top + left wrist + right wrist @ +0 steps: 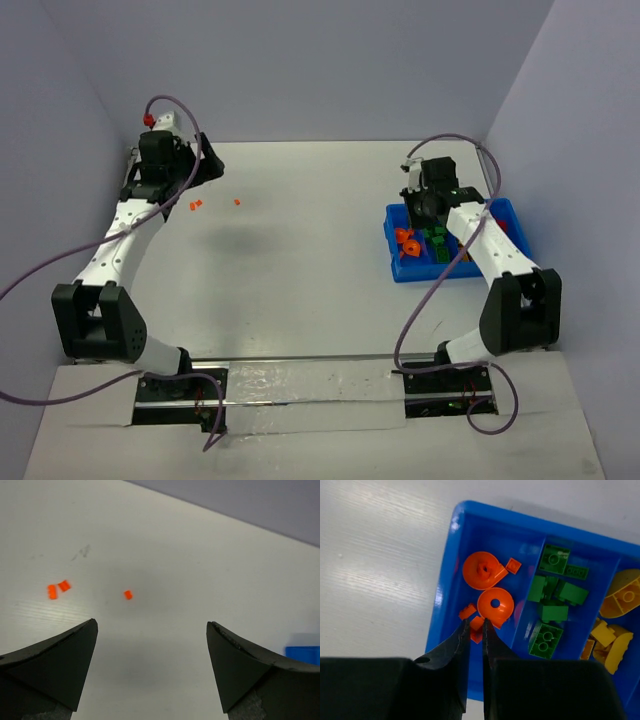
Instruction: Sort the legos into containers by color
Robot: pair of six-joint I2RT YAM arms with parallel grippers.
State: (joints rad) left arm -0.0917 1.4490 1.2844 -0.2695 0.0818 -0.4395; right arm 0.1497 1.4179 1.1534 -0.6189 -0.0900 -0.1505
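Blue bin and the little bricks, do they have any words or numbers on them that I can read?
No readable text anywhere in these views.
Blue bin: plain, no label.
Green legos, orange legos, yellow legos: any marks on the studs are too small to read.
Table: no writing.

Bright, even, soft overhead light. Only a faint grey shadow mid-surface (pixel 250 240). White glare streaks along the blue bin (pixel 441 597) wall. Near jaws dark and blurred in both wrist views.
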